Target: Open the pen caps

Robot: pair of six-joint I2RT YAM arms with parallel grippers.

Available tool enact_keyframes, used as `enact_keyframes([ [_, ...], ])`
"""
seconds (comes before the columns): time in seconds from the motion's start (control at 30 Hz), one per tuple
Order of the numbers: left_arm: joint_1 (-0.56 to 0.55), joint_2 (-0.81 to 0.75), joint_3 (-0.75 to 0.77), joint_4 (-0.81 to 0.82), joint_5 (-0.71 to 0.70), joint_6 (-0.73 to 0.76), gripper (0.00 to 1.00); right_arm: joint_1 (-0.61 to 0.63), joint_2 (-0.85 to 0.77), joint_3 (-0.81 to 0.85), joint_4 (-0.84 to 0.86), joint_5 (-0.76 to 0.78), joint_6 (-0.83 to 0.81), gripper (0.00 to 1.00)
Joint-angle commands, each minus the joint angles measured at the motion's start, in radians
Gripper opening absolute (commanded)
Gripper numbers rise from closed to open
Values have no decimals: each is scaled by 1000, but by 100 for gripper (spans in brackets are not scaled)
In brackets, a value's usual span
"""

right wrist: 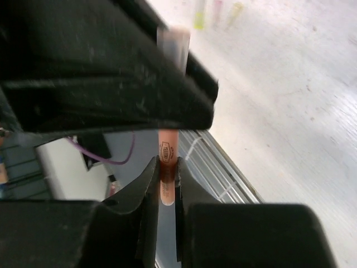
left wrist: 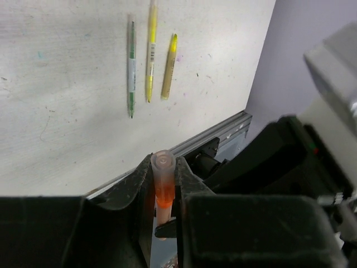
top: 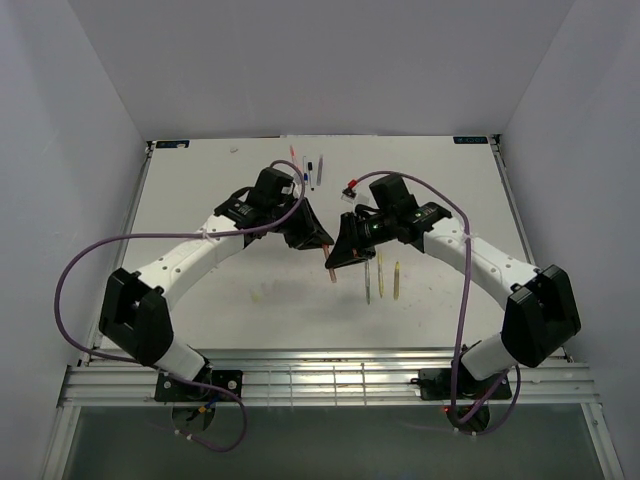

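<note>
grippers meet over the middle of the table (top: pixel 450 190), and between them i have one orange pen (top: pixel 331 264) held off the surface, pointing nearly level toward the arm bases. left gripper (left wrist: pixel 165 181) is clenched on the pen's far end; in the left wrist view the pale round cap (left wrist: pixel 162 163) pokes out just above the fingers, still seated on the pen as far as i can tell. right gripper (right wrist: pixel 167 173) is clamped on the same pen nearer the arm bases, on the orange barrel with its dark printed mark, just beside the left fingers. three more pens lie flat near the orange pen on the right arm's side, parallel and close together: a green pen (left wrist: pixel 131 67), a yellow pen (left wrist: pixel 150 50) and a shorter brownish pen (left wrist: pixel 169 67). beyond the orange pen, toward the far edge, a small cluster of pens (top: pixel 312 170) lies on the surface; i can't make out their caps from here.
</note>
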Motion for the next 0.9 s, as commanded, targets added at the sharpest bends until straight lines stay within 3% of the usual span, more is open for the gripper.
enact_keyframes([
  [0.0, 23, 51, 102, -56, -70, -3, 0, 78, -54, 50, -173, 171, -120, 8],
  [0.17, 99, 161, 226, -68, -53, 7, 0, 197, -91, 24, -366, 508, -203, 8],
  [0.33, 157, 226, 331, -82, -37, 64, 0, 210, -159, -46, -363, 555, -175, 8],
  [0.47, 159, 153, 254, -154, -115, 159, 0, 78, -168, -59, -342, 457, -167, 8],
  [0.6, 166, -11, 38, -203, -220, 178, 0, -147, -144, -89, -330, 413, -236, 8],
  [0.73, 169, -119, -124, -217, -246, 224, 0, -272, -97, -94, -334, 438, -276, 8],
  [0.87, 169, -159, -189, -215, -251, 244, 0, -373, -71, -117, -325, 475, -281, 8],
])
